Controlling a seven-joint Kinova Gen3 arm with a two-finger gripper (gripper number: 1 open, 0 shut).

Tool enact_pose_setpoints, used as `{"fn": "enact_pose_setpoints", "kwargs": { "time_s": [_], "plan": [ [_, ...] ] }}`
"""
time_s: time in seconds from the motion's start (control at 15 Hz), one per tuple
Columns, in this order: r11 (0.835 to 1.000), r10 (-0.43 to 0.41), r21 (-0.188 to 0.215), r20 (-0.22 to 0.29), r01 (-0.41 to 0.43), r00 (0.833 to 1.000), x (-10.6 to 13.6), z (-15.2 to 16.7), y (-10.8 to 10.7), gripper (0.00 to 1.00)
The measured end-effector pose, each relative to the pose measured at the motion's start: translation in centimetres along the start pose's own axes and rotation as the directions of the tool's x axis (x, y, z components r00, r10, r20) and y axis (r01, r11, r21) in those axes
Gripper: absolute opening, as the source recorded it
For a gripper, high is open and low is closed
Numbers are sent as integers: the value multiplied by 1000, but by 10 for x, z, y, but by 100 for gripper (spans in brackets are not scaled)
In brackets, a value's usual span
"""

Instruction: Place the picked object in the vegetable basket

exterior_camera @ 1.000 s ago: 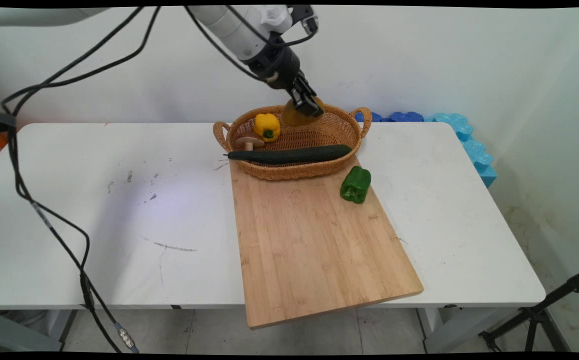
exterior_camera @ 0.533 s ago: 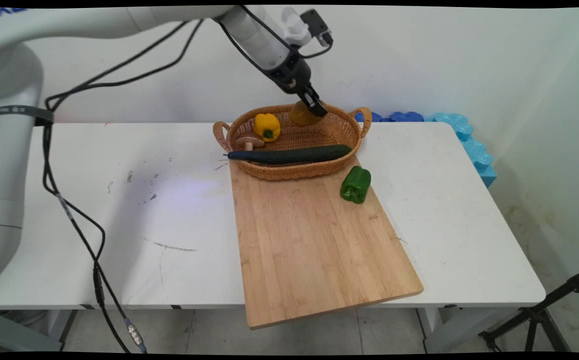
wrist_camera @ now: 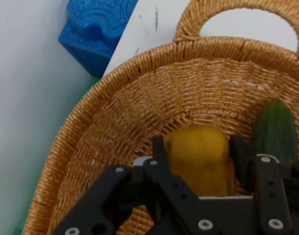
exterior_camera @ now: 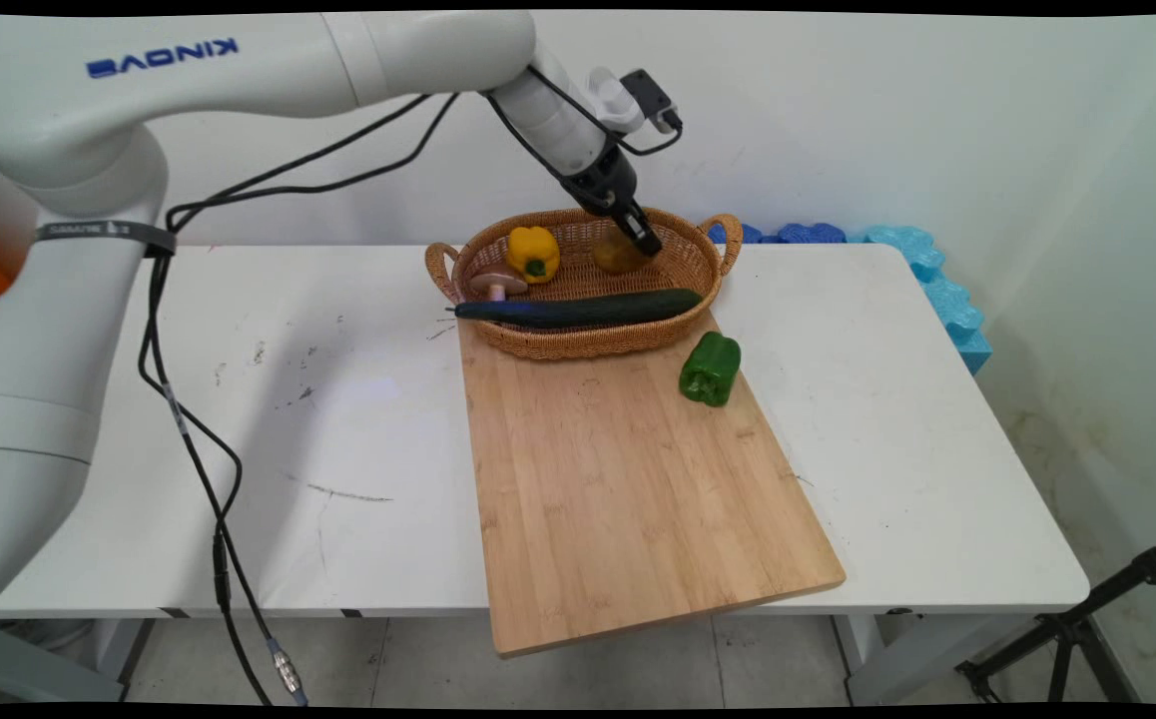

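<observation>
Where the white arm reaches down from the upper left in the main view, its hand sits inside the wicker basket at the far side, clamped on a brownish-yellow vegetable. In the same basket lie a yellow pepper, a mushroom and a long cucumber stretched across the front. The basket rests on the far end of a wooden cutting board, and a green pepper lies on the board just beside the basket's right front. The board lies on the white bench.

In the hand view, the two black fingers press either side of the yellow vegetable over the woven floor of the basket, the cucumber's tip close at the right. Blue foam shows beyond the rim.
</observation>
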Motion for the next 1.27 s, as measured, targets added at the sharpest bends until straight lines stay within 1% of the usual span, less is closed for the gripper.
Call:
{"fn": "enact_pose_setpoints", "kwargs": {
  "time_s": [0.33, 0.93, 1.0, 1.27],
  "plan": [
    [1000, -19, 0, 7, 19, 1000, -1, 24, -4, 0],
    [999, -35, -2, 9, 35, 999, -2, 46, -7, 0],
    [999, -35, -2, 8, 35, 999, -2, 47, -7, 100],
    [999, -38, 0, 6, 38, 999, -3, 50, -7, 100]
  ]
}}
